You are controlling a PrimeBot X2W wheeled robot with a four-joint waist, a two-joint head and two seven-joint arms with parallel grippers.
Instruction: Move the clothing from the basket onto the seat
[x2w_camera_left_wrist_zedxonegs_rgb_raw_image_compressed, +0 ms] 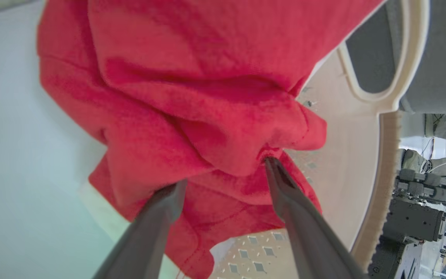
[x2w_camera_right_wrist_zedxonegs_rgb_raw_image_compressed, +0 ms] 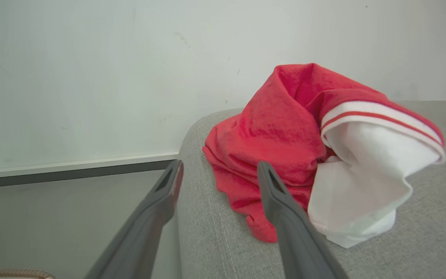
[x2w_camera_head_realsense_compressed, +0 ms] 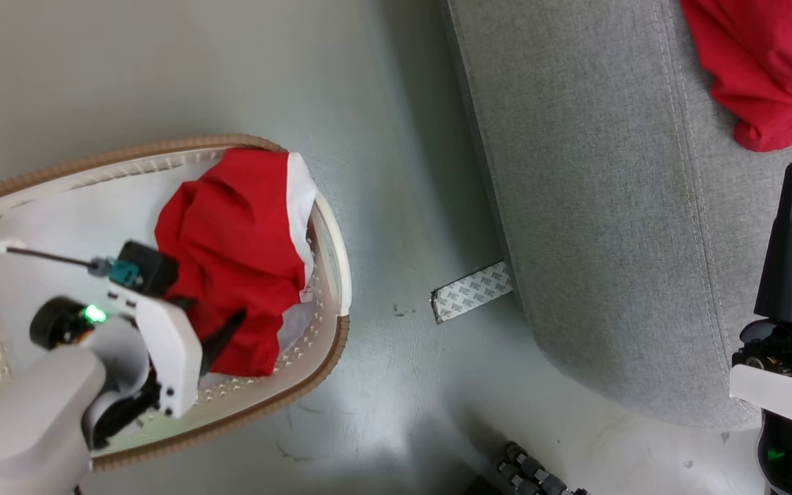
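I am judging the job about half done. One red garment (x2w_camera_head_realsense_compressed: 767,69) is lying on the seat (x2w_camera_head_realsense_compressed: 609,206) at the upper right of the head view. The second garment (x2w_camera_head_realsense_compressed: 231,254) is sitting in the basket (x2w_camera_head_realsense_compressed: 162,146) at the left, waiting to be lifted across. My left jaws are standing wide open with their tips pressing into its folds, gripping nothing yet. My right jaws are hanging wide open and empty over the seat at the lower right.
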